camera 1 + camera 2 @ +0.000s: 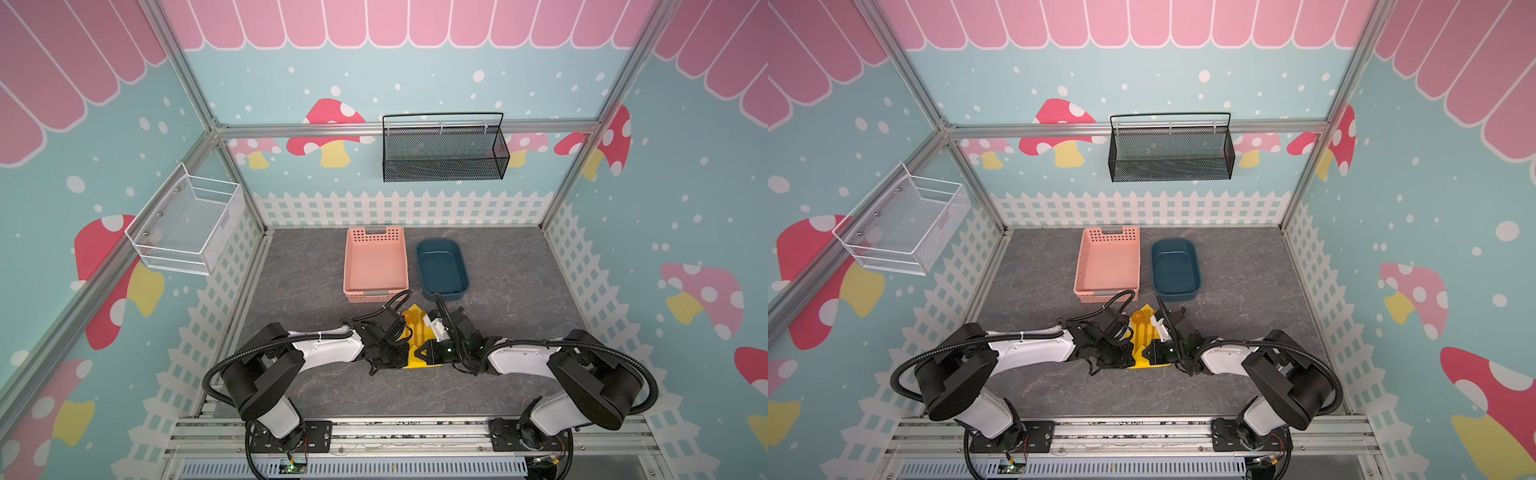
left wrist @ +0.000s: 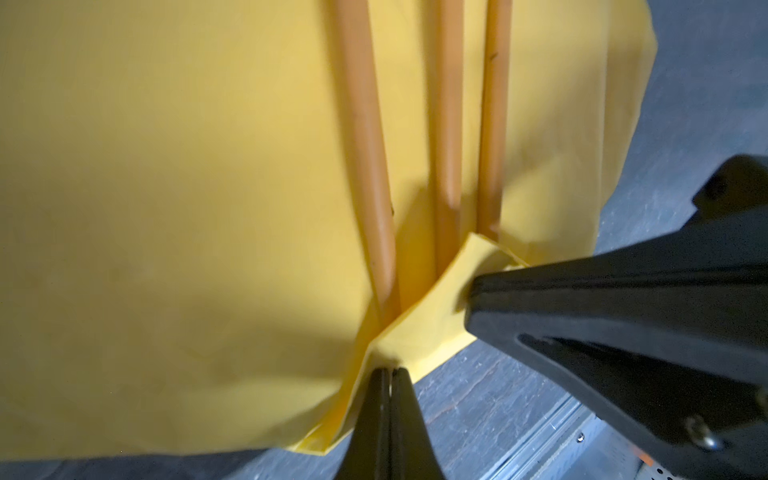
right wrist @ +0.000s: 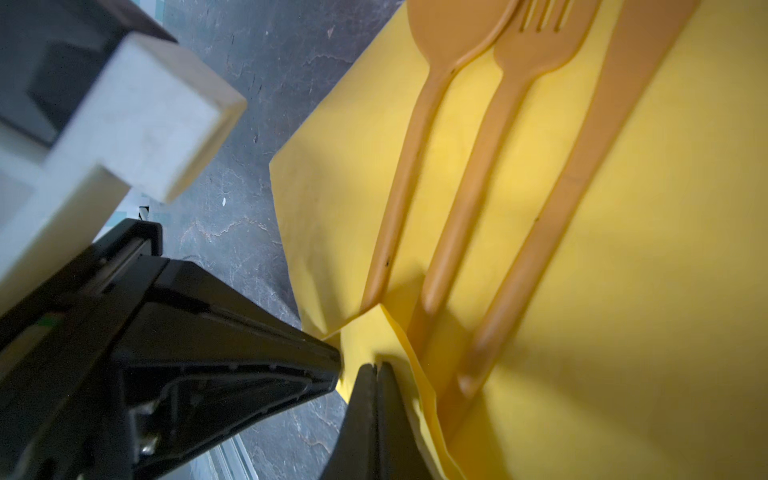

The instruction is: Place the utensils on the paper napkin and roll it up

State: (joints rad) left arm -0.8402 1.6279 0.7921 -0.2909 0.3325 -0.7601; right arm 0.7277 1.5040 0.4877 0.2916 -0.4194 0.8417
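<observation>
The left end effector [image 2: 390, 372] is clenched on a raised pleat at the 6 o'clock edge of the paper napkin [image 2: 166, 208]. The right end effector [image 3: 377, 368] is clenched on the same edge just beside it, so the two pinch points nearly touch. Both grips look meant to lift this edge over the handle ends and start the roll, so placing seems done and rolling is barely begun.

The utensils [image 2: 446, 124] lie on the napkin, parallel and close together. The spoon [image 3: 419, 137], fork [image 3: 490, 158] and flat stick [image 3: 582, 174] point their heads to 12 o'clock and their handle tips to 6 o'clock, right at the pinched fold. Laid side by side like this, they should roll up as one bundle instead of scattering.

In both top views the napkin sits on the counter [image 1: 311, 291], a grey stone-patterned surface, near the 6 o'clock side between the two arms. From the napkin, an empty pink basket [image 1: 376, 237] stands at 11 o'clock and an empty dark blue tub [image 1: 442, 270] at 1 o'clock, both apart from it. The walls carry mushroom and picket-fence prints. A black mesh rack [image 1: 444, 166] hangs at 12 o'clock and a white wire basket [image 1: 187, 224] at 9 o'clock.
</observation>
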